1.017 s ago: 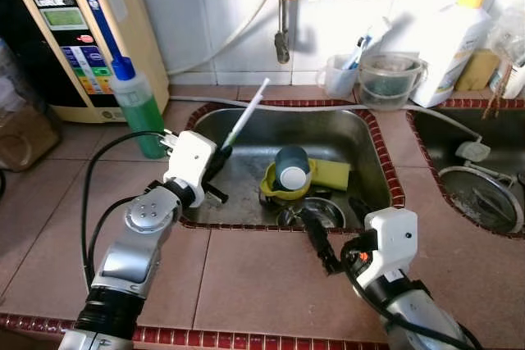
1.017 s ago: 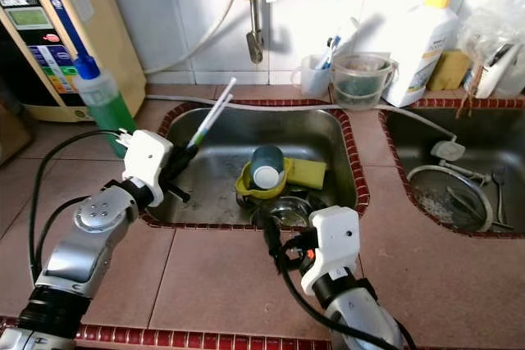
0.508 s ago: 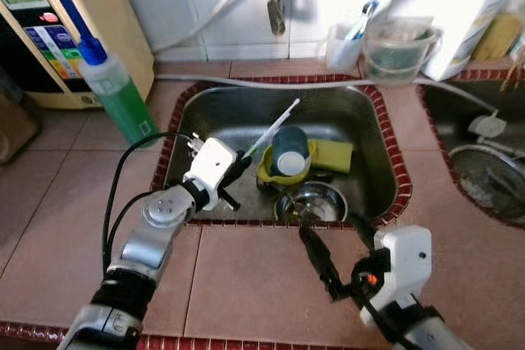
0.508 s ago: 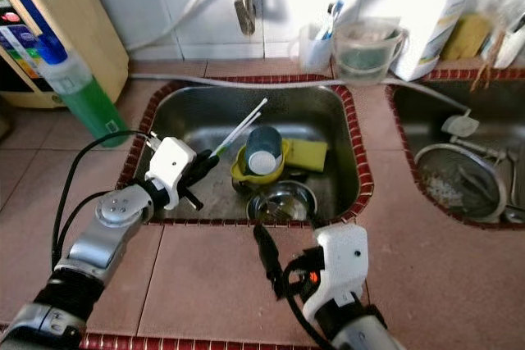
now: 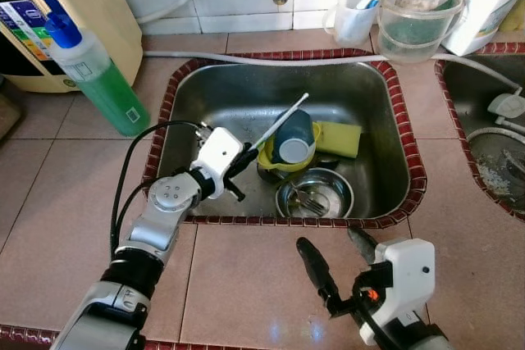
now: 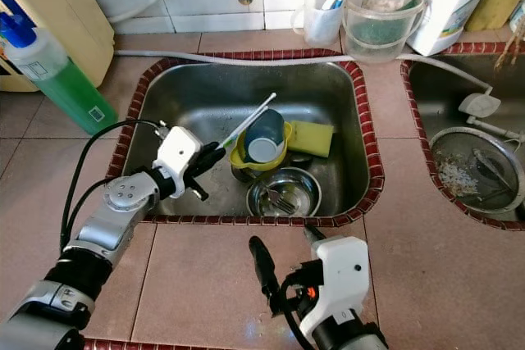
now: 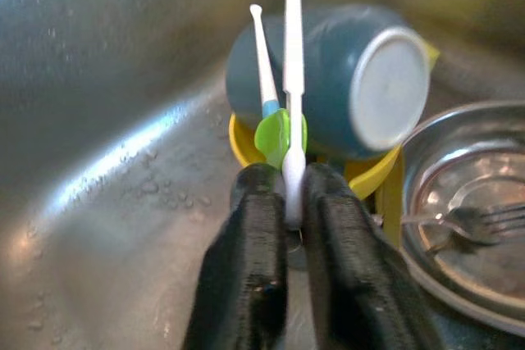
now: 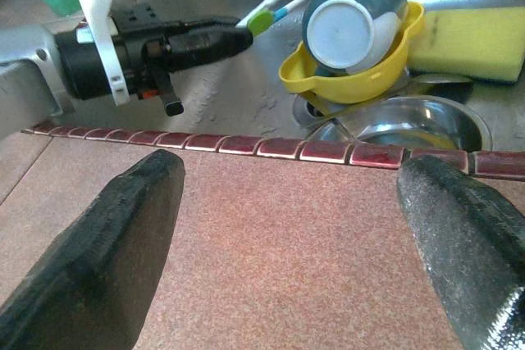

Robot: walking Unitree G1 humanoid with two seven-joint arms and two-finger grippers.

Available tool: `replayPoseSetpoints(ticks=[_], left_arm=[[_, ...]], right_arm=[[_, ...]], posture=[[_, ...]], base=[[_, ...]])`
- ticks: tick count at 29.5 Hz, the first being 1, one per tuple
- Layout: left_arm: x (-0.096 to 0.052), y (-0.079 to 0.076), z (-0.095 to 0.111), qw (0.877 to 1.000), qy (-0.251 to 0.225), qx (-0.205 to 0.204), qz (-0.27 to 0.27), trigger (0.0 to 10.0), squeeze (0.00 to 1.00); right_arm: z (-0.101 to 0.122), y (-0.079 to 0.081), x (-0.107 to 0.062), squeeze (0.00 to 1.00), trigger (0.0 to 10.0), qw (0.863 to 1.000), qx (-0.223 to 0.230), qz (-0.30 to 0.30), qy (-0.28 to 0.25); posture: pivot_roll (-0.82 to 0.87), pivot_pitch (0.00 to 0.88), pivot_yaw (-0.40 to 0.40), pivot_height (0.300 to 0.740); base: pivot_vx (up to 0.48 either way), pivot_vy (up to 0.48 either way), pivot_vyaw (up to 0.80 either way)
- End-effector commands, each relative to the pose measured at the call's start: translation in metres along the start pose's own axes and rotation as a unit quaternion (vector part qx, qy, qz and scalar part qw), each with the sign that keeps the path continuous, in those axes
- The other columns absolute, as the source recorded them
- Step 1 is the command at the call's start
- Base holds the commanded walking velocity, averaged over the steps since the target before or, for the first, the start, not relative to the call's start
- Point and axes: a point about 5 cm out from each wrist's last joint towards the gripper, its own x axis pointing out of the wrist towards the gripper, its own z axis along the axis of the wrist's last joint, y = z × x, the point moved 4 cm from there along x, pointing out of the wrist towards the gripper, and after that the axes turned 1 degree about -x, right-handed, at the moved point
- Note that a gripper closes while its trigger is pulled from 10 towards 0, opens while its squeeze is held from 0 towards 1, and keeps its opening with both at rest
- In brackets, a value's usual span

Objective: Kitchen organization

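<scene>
Right gripper (image 5: 332, 264): mine, fingers spread wide, holding nothing, above the tiled counter (image 5: 246, 276) short of the sink (image 5: 394, 129).

Left gripper (image 7: 287, 202): mine, clamped on two thin white sticks (image 7: 290, 55), likely toothbrushes, pinched together low on their handles.

Sticks: they rise from my fingertips over the blue cup (image 5: 294, 135) just beyond. I judge them light, stiff and smooth, probably wet and liable to swivel; gripping nearer mid-handle should steady them.

Beyond the fingertips: yellow bowl (image 5: 275, 165) under the cup, steel bowl (image 5: 316, 194) with a fork (image 5: 305, 198) beside it, sponge (image 5: 340, 138) farther on.

Home kitchen, tiled counter (image 5: 246, 284), steel sink (image 5: 344, 104), dish soap (image 5: 102, 79)
</scene>
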Motion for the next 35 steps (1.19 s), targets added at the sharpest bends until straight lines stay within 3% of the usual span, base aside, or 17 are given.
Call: replayPoseSetpoints(ticks=[1,22,27,28,29,30,35], left_arm=[[-0.003,0.004,-0.003,1.000,0.002,0.000,-0.002,10.0,1.00],[-0.008,0.016,0.001,1.000,-0.016,-0.008,0.007,10.0,1.00],[-0.010,0.018,0.007,0.999,-0.029,-0.005,0.029,10.0,1.00],[-0.011,0.019,0.011,0.998,-0.038,-0.006,0.040,10.0,0.56],[-0.011,0.020,0.012,0.998,-0.042,-0.008,0.045,10.0,0.56],[-0.012,0.021,0.014,0.997,-0.046,-0.012,0.053,10.0,0.00],[-0.017,0.023,0.020,0.992,-0.066,-0.035,0.098,10.0,0.00]], right_arm=[[-0.002,0.004,-0.004,0.00,10.0,1.000,0.008,0.000,0.009],[-0.001,0.000,0.001,0.00,10.0,1.000,0.002,-0.006,0.003],[0.003,-0.010,0.010,0.00,10.0,1.000,-0.010,-0.020,-0.013],[0.006,-0.017,0.015,0.00,10.0,0.999,-0.017,-0.032,-0.023],[0.007,-0.019,0.017,0.00,10.0,0.999,-0.020,-0.036,-0.027],[0.009,-0.023,0.020,0.00,10.0,0.998,-0.025,-0.043,-0.032],[0.014,-0.043,0.033,0.00,10.0,0.995,-0.040,-0.080,-0.052]], posture=[[-0.24,0.309,0.137,0.740],[-0.23,0.270,0.128,0.740],[-0.22,0.241,0.121,0.740],[-0.22,0.229,0.115,0.740],[-0.22,0.229,0.115,0.740],[-0.21,0.220,0.112,0.740],[-0.20,0.182,0.099,0.740]], base=[[0.000,0.000,0.00],[0.000,0.000,0.00],[0.000,0.000,0.00],[0.000,0.000,0.00],[0.000,0.000,0.00],[0.000,0.000,0.00],[0.000,0.000,0.00]])
